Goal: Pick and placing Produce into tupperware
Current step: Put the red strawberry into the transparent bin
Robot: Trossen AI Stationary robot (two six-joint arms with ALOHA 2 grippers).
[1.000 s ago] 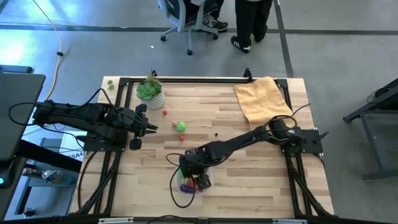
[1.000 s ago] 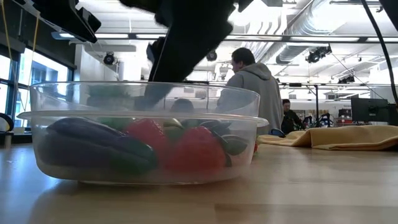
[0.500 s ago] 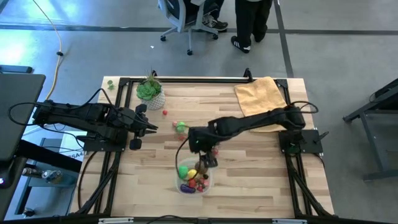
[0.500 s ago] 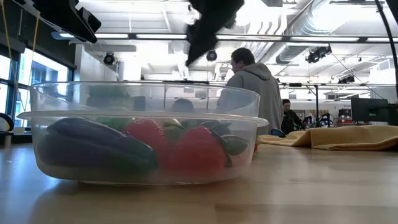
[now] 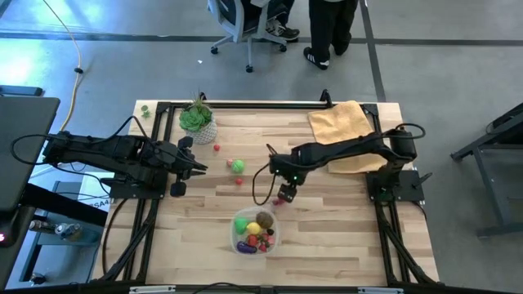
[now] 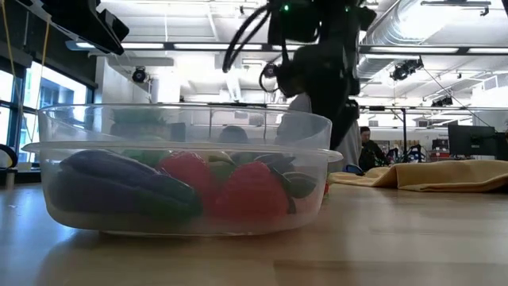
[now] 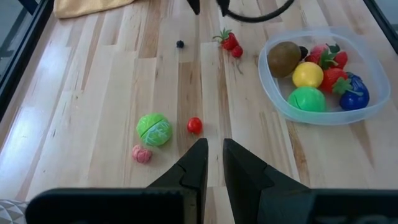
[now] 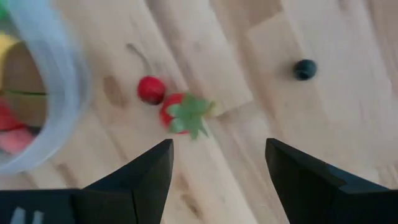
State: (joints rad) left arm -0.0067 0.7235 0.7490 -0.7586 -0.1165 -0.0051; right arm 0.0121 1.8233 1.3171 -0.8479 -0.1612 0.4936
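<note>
The clear tub (image 5: pixel 255 231) sits near the table's near edge and holds a kiwi (image 7: pixel 284 56), a lemon (image 7: pixel 309 74), a green piece, strawberries and a purple eggplant (image 7: pixel 354 93). My right gripper (image 5: pixel 285 194) hovers open just beyond the tub's far-right side. Its fingers stand over a loose strawberry (image 8: pixel 180 114) and a cherry (image 8: pixel 151 89) on the wood, touching neither. A blueberry (image 8: pixel 305 69) lies farther off. A green ball (image 5: pixel 237 166), a small red berry (image 7: pixel 194 125) and a pink berry (image 7: pixel 142 154) lie ahead of my left gripper (image 5: pixel 196 167), which waits shut at the left.
A white-potted plant (image 5: pixel 198 122) stands at the far left corner and a yellow cloth (image 5: pixel 345 131) lies at the far right. Bare wood stretches right of the tub. People and a chair are beyond the far edge.
My right gripper has moved out from over the tub and travelled toward the far edge and to the right, ending above the loose strawberry. The tub stays where it was, and its contents now show uncovered from above.
</note>
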